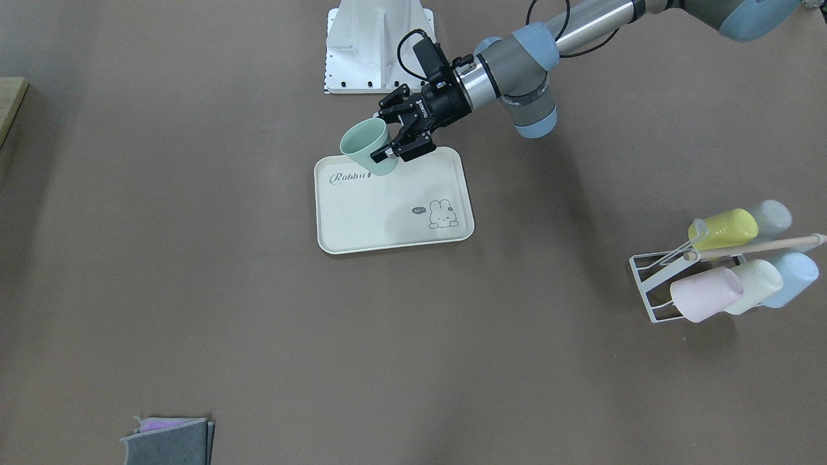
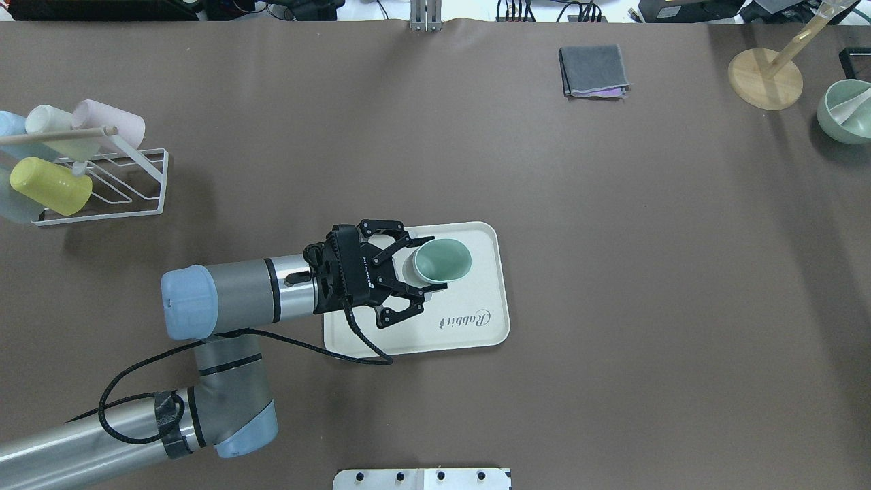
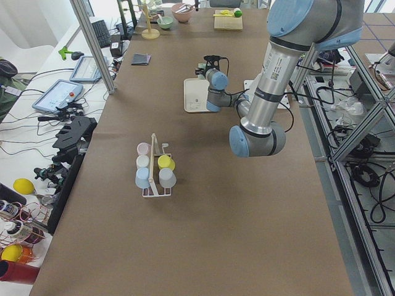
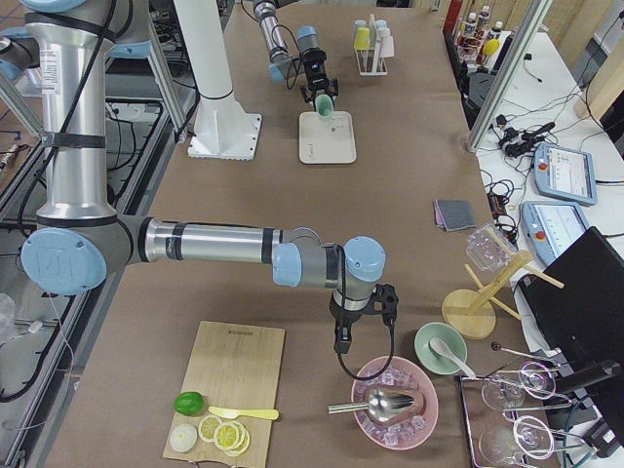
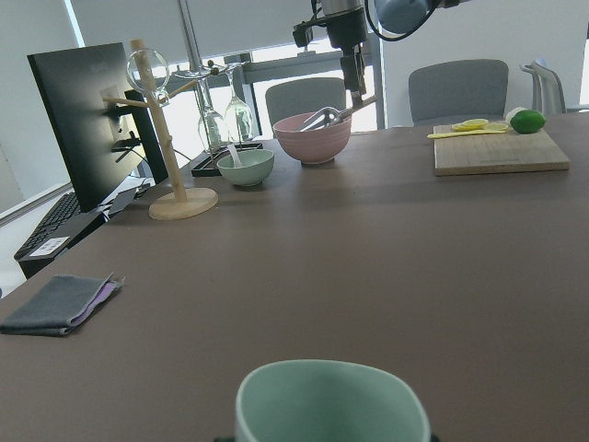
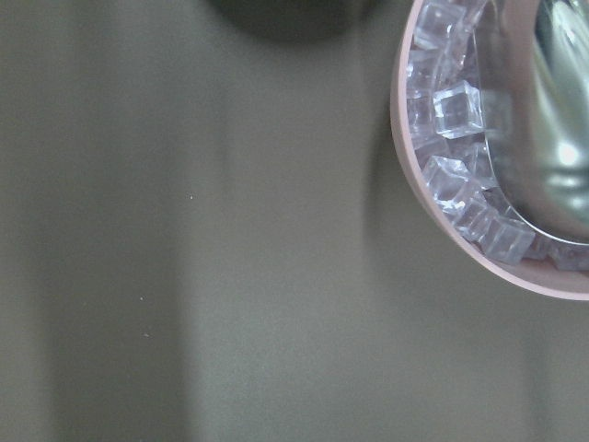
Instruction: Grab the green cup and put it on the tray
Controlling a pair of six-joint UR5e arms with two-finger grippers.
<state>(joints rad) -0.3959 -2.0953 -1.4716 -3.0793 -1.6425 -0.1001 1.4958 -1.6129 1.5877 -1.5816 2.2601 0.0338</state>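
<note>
The green cup (image 1: 365, 150) is almost upright in the air. Its long axis is close to vertical and only a little tilted, with the open mouth pointing up and the narrower base down. It is over the tray (image 1: 362, 219), at the end that carries the "Rabbit" script, and the base looks clear of the tray surface. The left gripper (image 1: 386, 135) reaches in nearly level from the side, and its two fingers pinch the cup wall from opposite sides. In the left wrist view only the rim of the cup shows, at the bottom edge. Well apart, toward the robot's left, a white wire rack (image 1: 649, 284) holds several pastel cups. A folded grey cloth (image 2: 592, 70) lies on the far side of the table. The right gripper (image 4: 343, 341) hangs just beside a pink bowl (image 4: 435, 405) with ice cubes; whether its fingers are spread or pressed together I cannot tell.
</note>
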